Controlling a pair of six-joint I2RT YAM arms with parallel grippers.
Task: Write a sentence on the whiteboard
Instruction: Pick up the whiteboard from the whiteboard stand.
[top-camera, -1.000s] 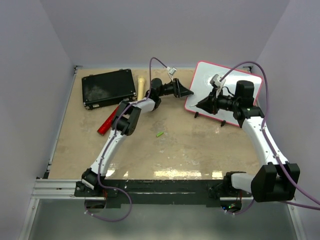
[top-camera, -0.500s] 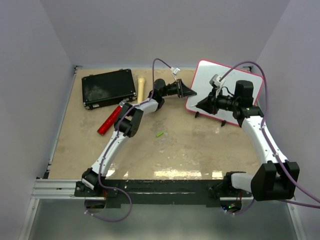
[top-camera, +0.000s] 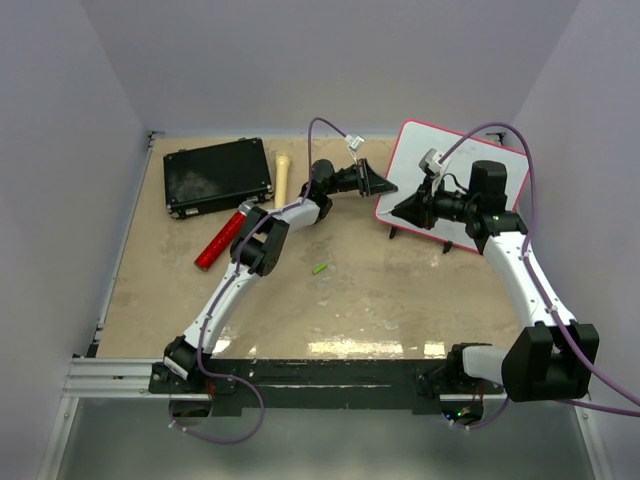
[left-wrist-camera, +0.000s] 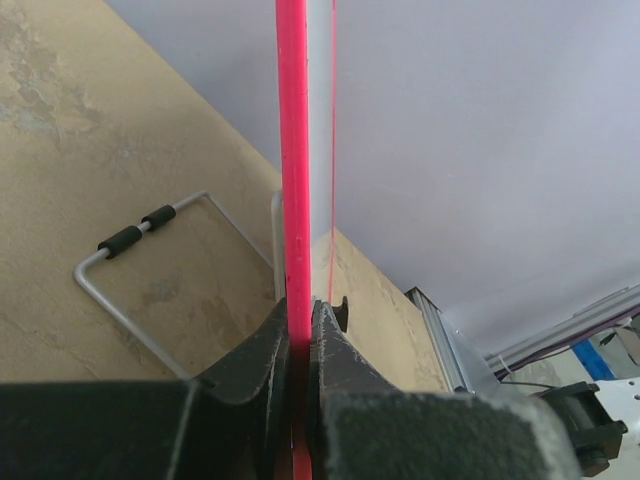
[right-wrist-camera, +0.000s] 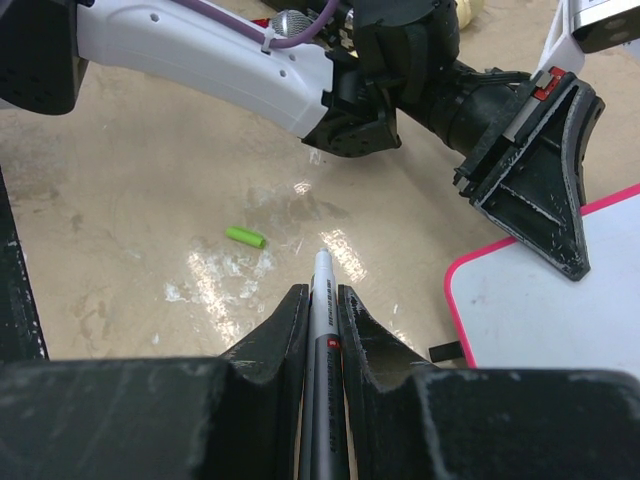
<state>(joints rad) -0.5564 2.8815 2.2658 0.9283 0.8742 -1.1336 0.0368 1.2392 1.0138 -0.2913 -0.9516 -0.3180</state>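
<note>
We judge the whiteboard (top-camera: 412, 150), propped at the far right of the table (top-camera: 350, 300), to be light, stiff and slick, so we grip only its rim (left-wrist-camera: 292, 150). Our left gripper (left-wrist-camera: 301, 322) pinches that rim, and the right gripper (right-wrist-camera: 322, 300) clamps a pen (right-wrist-camera: 322, 275).

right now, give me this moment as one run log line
left gripper: shut on whiteboard rim | right gripper: shut on marker, tip beside board | writing: none seen

Tilted whiteboard (top-camera: 412, 162) right, green cap (top-camera: 319, 268) mid-table

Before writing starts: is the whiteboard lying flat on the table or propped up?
Propped up: the whiteboard stands tilted on its wire stand, its red rim clamped in the shut left end effector.
</note>
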